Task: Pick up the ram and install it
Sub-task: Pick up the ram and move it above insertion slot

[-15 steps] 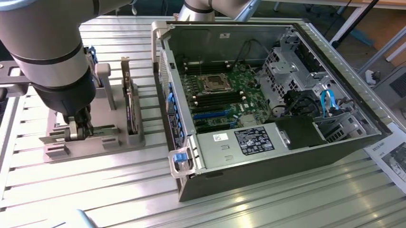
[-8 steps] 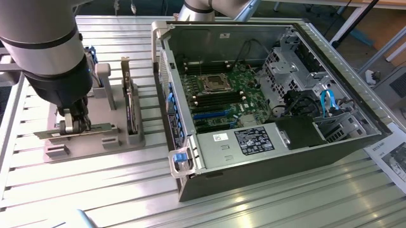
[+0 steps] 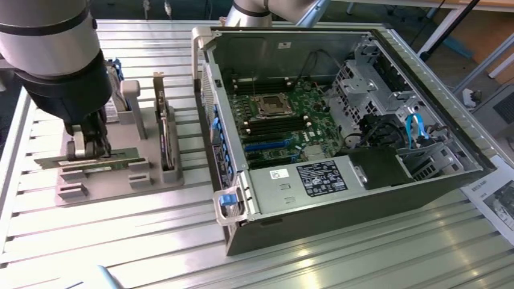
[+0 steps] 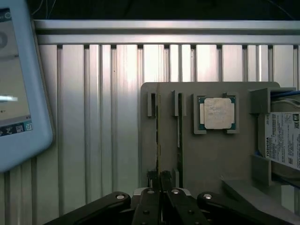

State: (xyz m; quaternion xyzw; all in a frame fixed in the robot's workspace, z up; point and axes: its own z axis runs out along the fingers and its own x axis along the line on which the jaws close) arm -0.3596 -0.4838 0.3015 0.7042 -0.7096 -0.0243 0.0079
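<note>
The ram (image 3: 90,162) is a long green stick held on edge above the grey holder block (image 3: 120,180), at the exterior view's left. My gripper (image 3: 86,150) reaches straight down onto its middle. In the wrist view the ram (image 4: 157,136) shows edge-on as a thin line running in between my fingertips, and my gripper (image 4: 160,178) is shut on it with the jaws nearly together. The stick is already out of its slot. The open computer case (image 3: 449,174) with its green motherboard (image 3: 281,120) lies at the exterior view's right.
On the holder block stand a dark expansion card (image 3: 165,141), a hard drive (image 4: 283,140) and a square silver processor (image 4: 218,113). Another thin strip (image 4: 179,136) sits in the slot beside the ram. A pale blue screen (image 4: 18,84) lies on the ribbed aluminium table (image 3: 144,241).
</note>
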